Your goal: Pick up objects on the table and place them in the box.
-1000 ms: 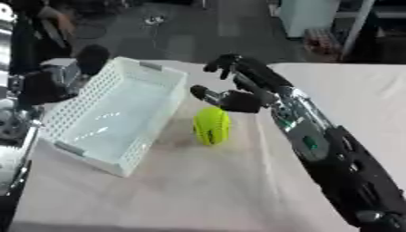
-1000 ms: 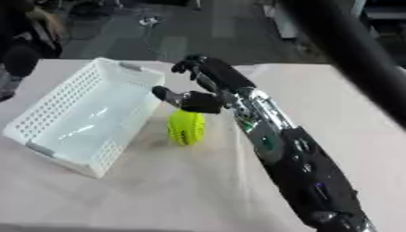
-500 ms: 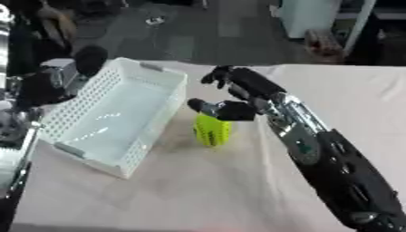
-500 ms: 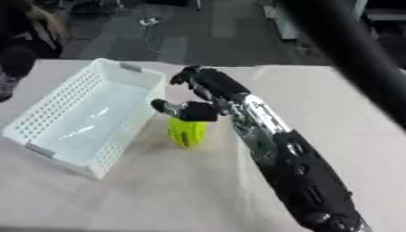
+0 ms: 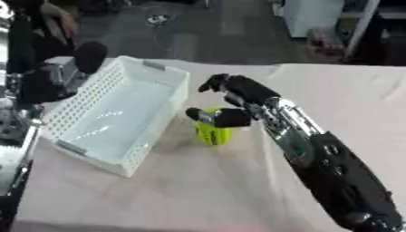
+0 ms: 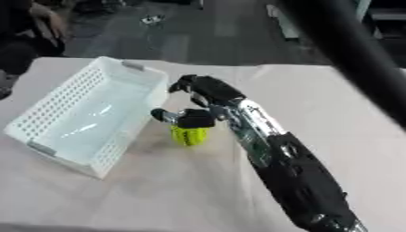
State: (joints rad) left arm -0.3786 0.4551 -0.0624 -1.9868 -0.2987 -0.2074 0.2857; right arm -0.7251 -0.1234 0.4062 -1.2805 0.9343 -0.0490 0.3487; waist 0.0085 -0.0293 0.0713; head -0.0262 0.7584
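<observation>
Covering nearly everything in view, the desk [image 5: 198,190] wears a pale cloth that runs from its near edge up to the far edge, where a dark floor begins. Next in size, the right arm [image 5: 317,154] comes in from the near right corner and stretches diagonally toward the middle of the desk. A white basket [image 5: 119,118] with perforated walls sits along the left side, its long axis running from the near left toward the far edge, and it looks empty inside. At the end of the arm, the right hand [image 5: 230,104] hovers open above a yellow-green ball [image 5: 212,132], thumb on the basket side and fingers on the far side. That ball rests on the cloth just beside the basket's right wall, near the middle of the desk, outside the basket. It is not lifted off the cloth. The left hand shows at the left of the left eye view.
</observation>
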